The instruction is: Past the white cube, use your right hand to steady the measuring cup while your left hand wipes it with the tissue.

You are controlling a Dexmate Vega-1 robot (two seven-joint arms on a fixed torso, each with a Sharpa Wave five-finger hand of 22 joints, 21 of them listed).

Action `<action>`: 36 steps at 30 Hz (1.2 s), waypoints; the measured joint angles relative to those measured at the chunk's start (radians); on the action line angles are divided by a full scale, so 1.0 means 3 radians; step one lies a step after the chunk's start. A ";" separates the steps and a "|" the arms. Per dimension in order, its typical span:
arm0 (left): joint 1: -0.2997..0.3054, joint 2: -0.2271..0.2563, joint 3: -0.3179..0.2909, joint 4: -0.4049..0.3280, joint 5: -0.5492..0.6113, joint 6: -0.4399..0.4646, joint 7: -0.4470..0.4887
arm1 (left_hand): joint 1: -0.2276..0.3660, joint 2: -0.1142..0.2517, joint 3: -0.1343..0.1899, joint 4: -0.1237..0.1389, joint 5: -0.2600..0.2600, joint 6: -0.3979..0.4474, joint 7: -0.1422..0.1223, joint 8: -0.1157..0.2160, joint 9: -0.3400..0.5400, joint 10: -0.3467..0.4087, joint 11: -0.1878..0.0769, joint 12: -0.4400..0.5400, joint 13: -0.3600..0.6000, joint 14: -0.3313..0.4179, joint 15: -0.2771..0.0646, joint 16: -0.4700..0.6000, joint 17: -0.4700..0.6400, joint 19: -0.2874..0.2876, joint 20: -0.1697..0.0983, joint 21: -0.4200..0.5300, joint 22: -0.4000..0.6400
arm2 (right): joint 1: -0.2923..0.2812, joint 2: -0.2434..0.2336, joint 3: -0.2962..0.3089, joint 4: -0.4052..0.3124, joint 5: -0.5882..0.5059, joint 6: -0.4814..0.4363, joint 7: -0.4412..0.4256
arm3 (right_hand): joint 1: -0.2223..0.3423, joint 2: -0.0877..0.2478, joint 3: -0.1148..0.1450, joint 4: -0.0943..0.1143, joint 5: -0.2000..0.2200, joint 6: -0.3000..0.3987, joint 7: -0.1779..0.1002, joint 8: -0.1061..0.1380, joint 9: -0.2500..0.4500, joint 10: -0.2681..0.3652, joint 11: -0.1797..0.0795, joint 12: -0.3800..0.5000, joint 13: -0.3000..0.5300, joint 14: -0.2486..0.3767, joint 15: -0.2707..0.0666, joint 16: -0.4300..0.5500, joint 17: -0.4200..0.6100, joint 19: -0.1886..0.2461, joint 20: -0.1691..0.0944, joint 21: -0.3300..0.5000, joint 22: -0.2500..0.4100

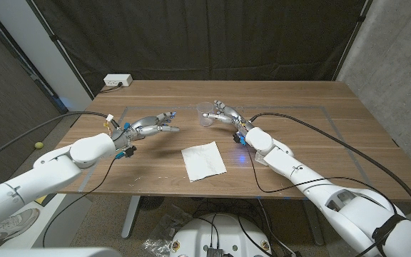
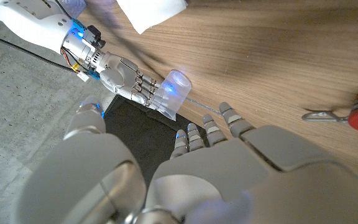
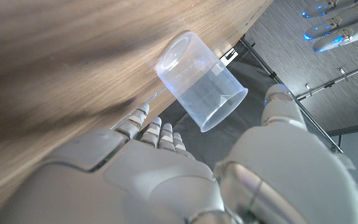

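Measuring cup [image 1: 207,114] beside right hand [image 1: 227,114]; tissue [image 1: 204,160] lies flat

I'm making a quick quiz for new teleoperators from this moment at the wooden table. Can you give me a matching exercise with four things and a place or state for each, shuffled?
Things:
1. measuring cup
2. tissue
3. left hand
4. power strip

Places or states:
A. white, at the table's far left corner
B. lying flat on the table between the two arms
C. clear, at the right hand's fingers
D. holds nothing, fingers apart

Pairs: 1-C, 2-B, 3-D, 4-A
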 measured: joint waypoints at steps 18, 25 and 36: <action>0.0006 0.0010 -0.0027 -0.0009 -0.0052 0.0029 -0.0028 | -0.0031 0.0031 -0.0041 0.0042 0.0026 0.0018 0.0018 0.0000 0.0000 0.0000 0.0000 0.0000 0.0000 0.0000 0.0000 0.0000 0.0016 0.0000 0.0000 0.0000 0.0016 | 0.0224 0.0220 -0.0151 0.0555 -0.0230 0.0387 -0.0172 | 0.0156 0.0007 -0.0091 0.0001 0.0049 -0.0023 -0.0048 0.0017 0.0030 -0.0141 -0.0085 0.0000 0.0016 -0.0083 -0.0047 0.0000 0.0000 0.0173 -0.0205 0.0000 0.0010; 0.0007 0.0008 -0.0037 0.0000 -0.0066 0.0032 -0.0032 | -0.0074 0.0057 -0.0059 0.0060 0.0025 0.0018 0.0018 0.0000 0.0000 0.0013 -0.0013 0.0000 -0.0001 0.0000 0.0000 0.0000 0.0016 0.0000 0.0000 0.0000 0.0016 | 0.0324 0.0298 -0.0223 0.0764 -0.0297 0.0489 -0.0221 | 0.0224 0.0013 -0.0115 0.0005 0.0062 0.0005 -0.0110 0.0059 0.0029 -0.0073 -0.0126 0.0026 0.0016 -0.0045 -0.0085 0.0026 -0.0001 0.0195 -0.0226 0.0000 0.0010; 0.0022 -0.0008 -0.0048 0.0006 -0.0082 0.0041 -0.0028 | -0.0101 0.0030 -0.0087 0.0069 0.0038 0.0017 0.0018 0.0000 -0.0001 0.0013 -0.0013 0.0000 -0.0001 0.0000 0.0000 0.0000 0.0031 -0.0019 -0.0018 0.0000 0.0016 | 0.0402 0.0430 -0.0280 0.0958 -0.0429 0.0571 -0.0508 | 0.0268 0.0019 -0.0290 0.0089 0.0087 0.0509 -0.0183 0.0241 0.0029 0.0391 -0.0121 0.0210 0.0032 0.0475 -0.0108 0.0161 0.0028 0.0355 -0.0226 0.0052 0.0054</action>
